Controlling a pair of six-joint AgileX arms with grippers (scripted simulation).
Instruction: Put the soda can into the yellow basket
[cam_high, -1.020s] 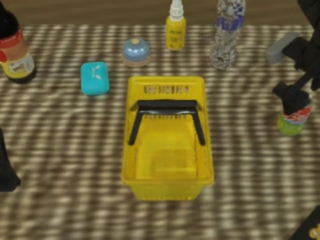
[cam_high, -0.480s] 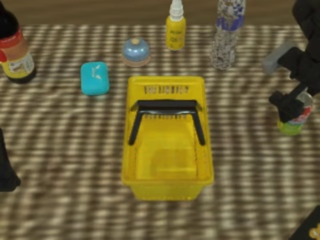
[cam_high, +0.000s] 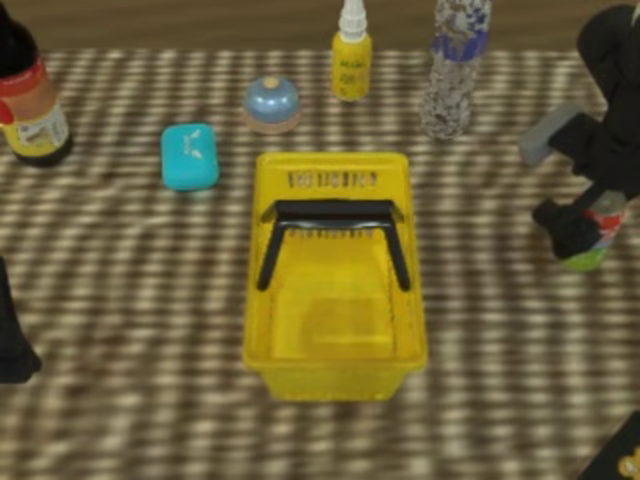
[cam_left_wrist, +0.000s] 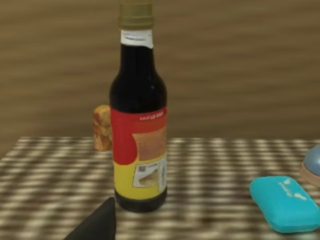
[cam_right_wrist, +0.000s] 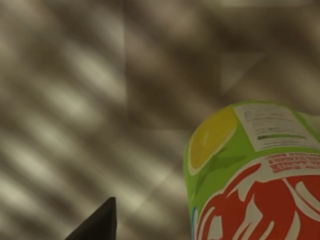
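Note:
The soda can (cam_high: 588, 255), red above lime green, stands upright near the table's right edge, well to the right of the yellow basket (cam_high: 330, 166). My right gripper (cam_high: 584, 224) hangs over the can's top and hides most of it in the top view. In the right wrist view the can (cam_right_wrist: 250, 175) fills the near side. One dark fingertip (cam_right_wrist: 102, 222) stands apart from it with bare table between, so the gripper is open. The basket sits in the middle of the table with its black handle (cam_high: 333, 212) across it and nothing inside.
Along the back stand a dark sauce bottle (cam_high: 28, 95), a teal box (cam_high: 190, 157), a bell (cam_high: 272, 103), a yellow white-capped bottle (cam_high: 351, 50) and a speckled bottle (cam_high: 455, 70). My left gripper (cam_high: 12, 350) is parked open at the left edge.
My right gripper has come down and shifted slightly over the can, covering more of its top. The can, the basket and the left arm have not moved.

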